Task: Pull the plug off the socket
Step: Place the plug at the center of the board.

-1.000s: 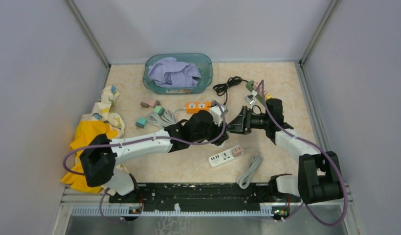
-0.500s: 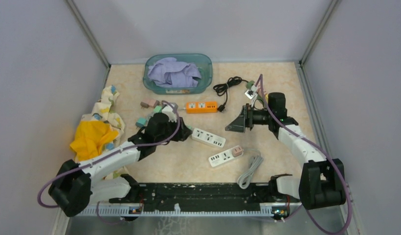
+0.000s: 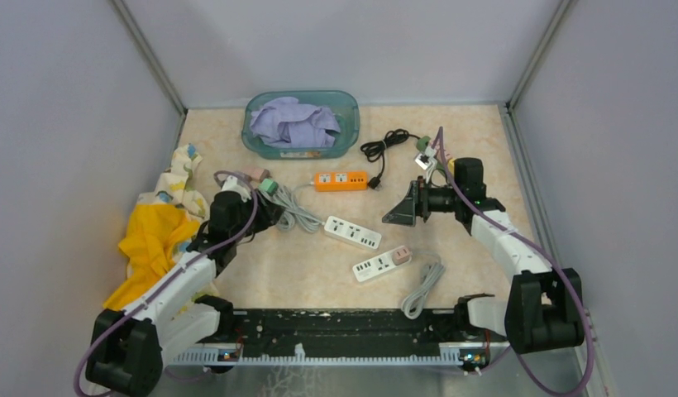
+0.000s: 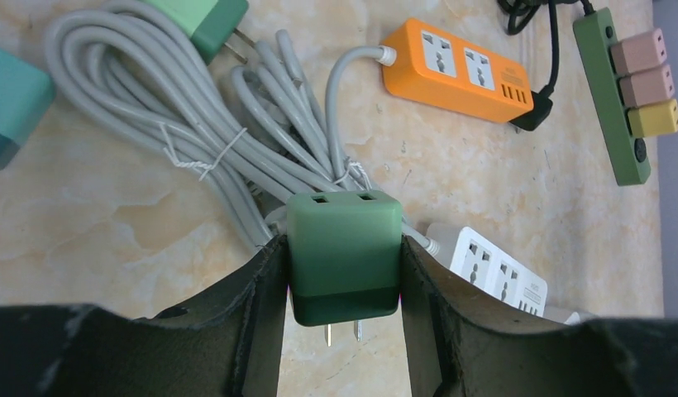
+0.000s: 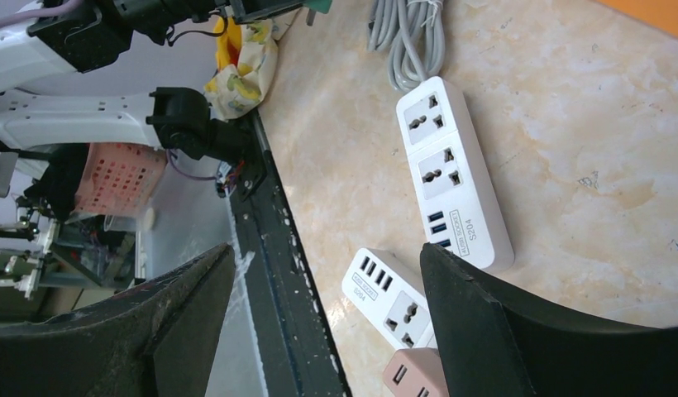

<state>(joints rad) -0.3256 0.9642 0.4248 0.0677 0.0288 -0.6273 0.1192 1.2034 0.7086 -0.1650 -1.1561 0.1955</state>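
Left hand (image 4: 342,269), clamped on the green plug (image 4: 344,236), has drawn it left above the cables (image 4: 154,107). The white socket (image 3: 352,232) lies bare at centre. The right hand (image 5: 323,256) has opened, fingers apart. Unplugging looks done.

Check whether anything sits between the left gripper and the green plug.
Nothing does. The left gripper is shut on the green plug, with a finger pressed against each side. Its prongs hang bare over the tabletop, apart from the white power strip.
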